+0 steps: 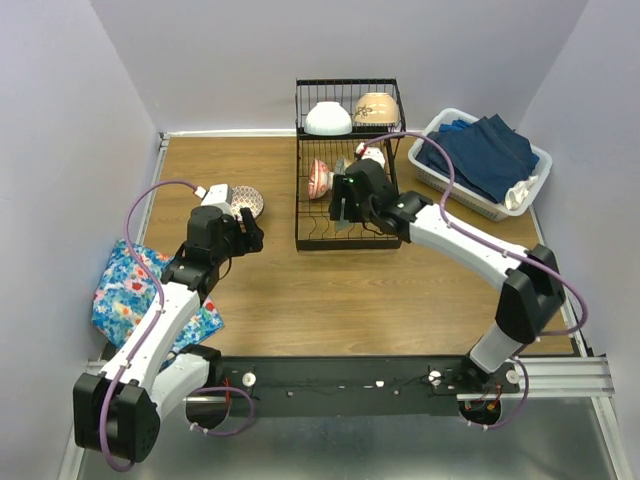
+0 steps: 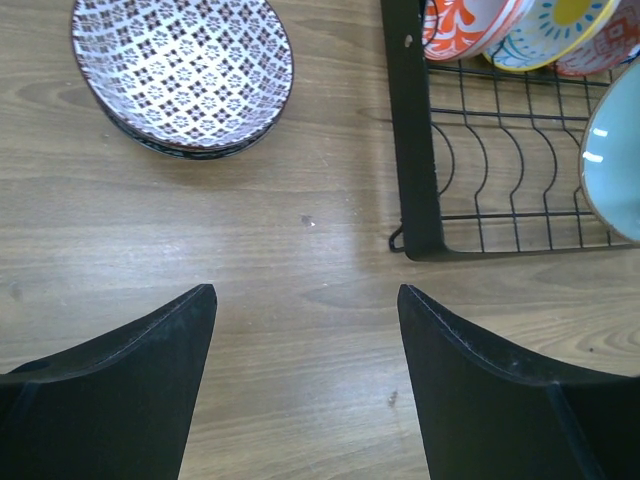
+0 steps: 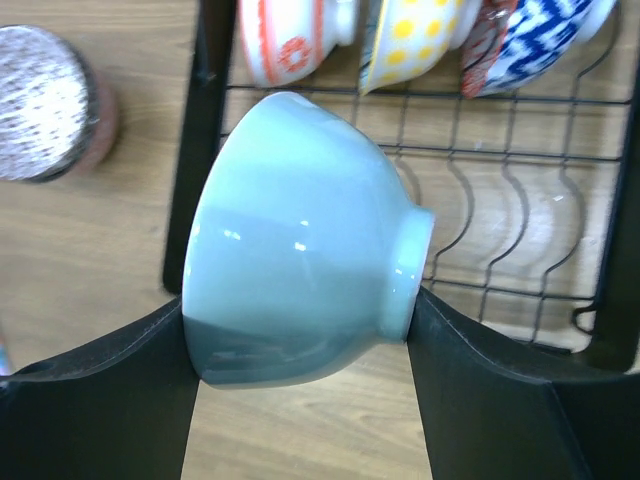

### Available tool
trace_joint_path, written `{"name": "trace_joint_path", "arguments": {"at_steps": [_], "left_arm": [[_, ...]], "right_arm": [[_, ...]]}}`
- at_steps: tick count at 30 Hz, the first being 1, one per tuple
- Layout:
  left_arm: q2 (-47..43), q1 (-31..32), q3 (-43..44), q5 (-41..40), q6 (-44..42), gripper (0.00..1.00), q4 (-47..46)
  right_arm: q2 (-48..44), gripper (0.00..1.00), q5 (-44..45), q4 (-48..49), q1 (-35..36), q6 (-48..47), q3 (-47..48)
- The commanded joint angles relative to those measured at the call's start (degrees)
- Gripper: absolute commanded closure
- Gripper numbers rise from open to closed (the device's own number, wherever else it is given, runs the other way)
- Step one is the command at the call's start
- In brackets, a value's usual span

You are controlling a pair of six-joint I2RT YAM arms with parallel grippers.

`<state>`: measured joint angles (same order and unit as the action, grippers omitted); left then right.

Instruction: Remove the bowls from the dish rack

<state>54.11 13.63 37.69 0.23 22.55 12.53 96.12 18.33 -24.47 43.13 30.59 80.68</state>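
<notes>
The black wire dish rack (image 1: 312,238) stands at the back middle of the table. Its raised shelf holds a white bowl (image 1: 328,119) and a beige bowl (image 1: 375,108). On edge in the lower tray are a red/orange-patterned bowl (image 3: 290,40), a yellow-dotted bowl (image 3: 415,40) and a blue-zigzag bowl (image 3: 545,30). My right gripper (image 3: 300,300) is shut on the mint-green bowl (image 3: 300,240), held on its side over the tray's front left corner. My left gripper (image 2: 305,290) is open and empty above the table. A patterned bowl (image 2: 185,70) sits on the table just ahead of it.
A white plastic basket (image 1: 436,181) of blue cloths stands at the back right. A floral cloth (image 1: 130,290) lies at the left edge under the left arm. The rack's front left corner (image 2: 415,150) is close to the left gripper's right side.
</notes>
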Motion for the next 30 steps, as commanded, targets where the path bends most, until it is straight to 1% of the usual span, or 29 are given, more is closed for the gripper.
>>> {"name": "trace_joint_path", "arguments": {"at_steps": [1,5,6,9,10,13,17,23,29,30], "left_arm": [[1.09,0.35,0.27,5.65,2.59,0.18,-2.51],[1.88,0.35,1.15,10.13,6.27,0.18,-4.53],[1.97,0.43,1.16,11.1,8.63,0.18,-5.15],[2.14,0.52,0.81,14.43,12.6,0.18,-8.75],[2.23,0.52,0.72,15.06,15.22,0.18,-10.58],[2.06,0.96,0.28,17.34,18.49,0.18,-14.18],[2.67,1.84,-0.25,17.7,21.57,0.18,-16.75],[5.65,4.12,-0.51,18.58,24.82,0.19,-19.56],[9.0,5.53,-0.78,18.4,26.76,0.21,-20.8],[9.61,5.62,-0.69,18.58,26.85,0.23,-20.97]], "right_arm": [[-7.51,0.78,-7.93,12.94,0.28,3.51,-6.4],[-11.21,0.77,-12.34,19.52,0.28,5.27,-10.36],[-11.82,0.78,-13.39,20.76,0.28,5.97,-11.33],[-14.11,0.78,-17.0,26.2,0.28,7.2,-14.93],[-14.98,0.78,-17.97,27.36,0.28,8.25,-15.81],[-16.13,0.78,-22.18,32.45,0.28,10.62,-19.5],[-17.63,0.77,-25.62,39.57,0.28,12.92,-23.11],[-17.54,0.78,-29.92,45.72,0.28,14.76,-25.49],[-17.01,0.78,-32.47,49.25,0.28,15.9,-26.45],[-16.84,0.78,-32.56,49.43,0.28,15.99,-26.54]]}}
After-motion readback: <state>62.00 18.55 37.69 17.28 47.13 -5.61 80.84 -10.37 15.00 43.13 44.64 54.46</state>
